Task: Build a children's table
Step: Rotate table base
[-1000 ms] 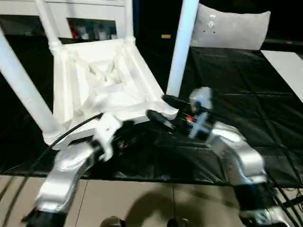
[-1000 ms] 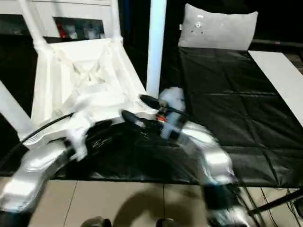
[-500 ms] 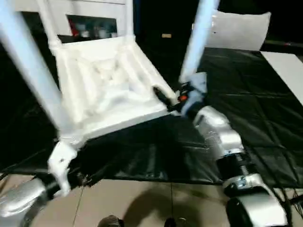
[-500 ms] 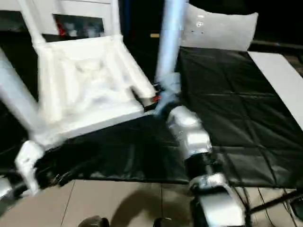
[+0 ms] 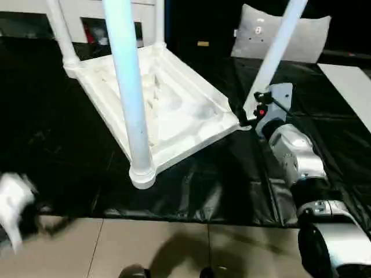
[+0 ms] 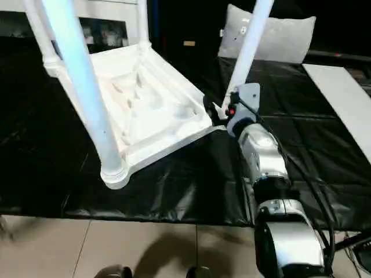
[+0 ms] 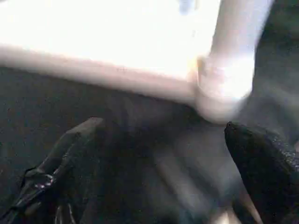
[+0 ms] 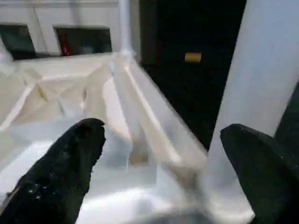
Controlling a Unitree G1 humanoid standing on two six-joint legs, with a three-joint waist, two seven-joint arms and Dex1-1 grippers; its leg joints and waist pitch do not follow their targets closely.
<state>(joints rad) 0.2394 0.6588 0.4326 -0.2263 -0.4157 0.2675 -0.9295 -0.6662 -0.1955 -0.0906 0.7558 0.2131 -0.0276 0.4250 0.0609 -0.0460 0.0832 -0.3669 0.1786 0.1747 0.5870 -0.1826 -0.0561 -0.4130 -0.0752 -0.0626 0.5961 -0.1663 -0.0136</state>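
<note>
The white children's table (image 5: 168, 98) lies upside down and tilted on the black mat, ribbed underside up. One leg (image 5: 128, 87) rises close in front from the near corner socket (image 5: 142, 174). Another leg (image 5: 275, 52) slants up from the right corner. My right gripper (image 8: 163, 135) is open at that right corner, its fingers (image 8: 70, 163) wide apart, with the table's rim and the leg's base between them. My left gripper (image 7: 161, 128) is open low at the left, facing the near corner socket (image 7: 224, 88) and apart from it.
A black mat (image 5: 191, 191) covers the work table, with pale tiles (image 5: 174, 249) at its near edge. A grey pillow (image 5: 290, 35) leans at the back right. A white cabinet (image 5: 87, 8) stands behind the table. A white panel (image 5: 353, 81) lies at the far right.
The table has swung round and tilted, so its near leg now stands in the foreground. My left arm has moved away to the left. My right gripper has moved right with the corner.
</note>
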